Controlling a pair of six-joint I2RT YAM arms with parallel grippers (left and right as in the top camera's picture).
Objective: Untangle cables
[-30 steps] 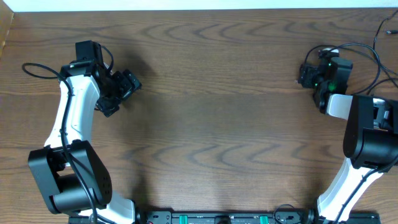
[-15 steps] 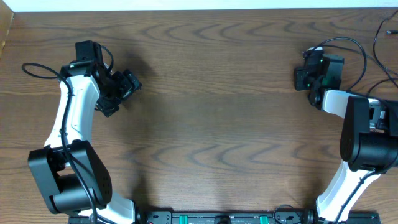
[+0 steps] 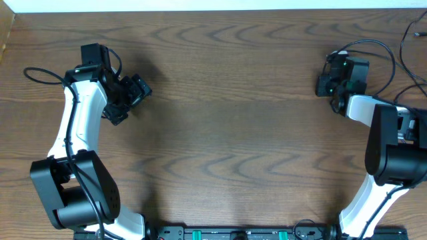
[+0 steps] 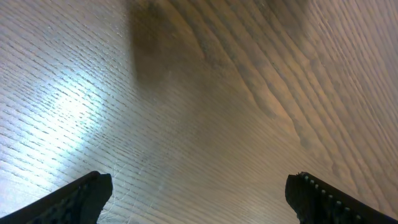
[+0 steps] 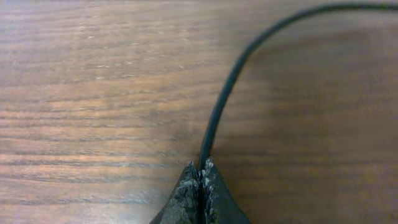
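slippage is the first worry: the right gripper (image 5: 200, 171) is closed with its tips pressed together on the black cable (image 5: 213, 121), and only the very ends of the tips seem to pinch the thin cord, so any pull could draw it straight out. from the pinch the cable lies on the table (image 4: 205, 93), running away from the tips and curving off to the right, out of the wrist view. where it ends cannot be told, so a pull towards the middle could drag an unseen plug or tighten a knot instead of loosening one. in the overhead view this gripper sits at the far right of the table, close to the arm's own thicker wires, and the thin cord could snag on them if it is lifted carelessly. the left gripper (image 4: 199, 190) hangs wide open over bare wood at the far left, holding nothing and well apart from the cable, so it gives no second anchor. no white cable shows in any view, so how the two cords cross cannot be judged.
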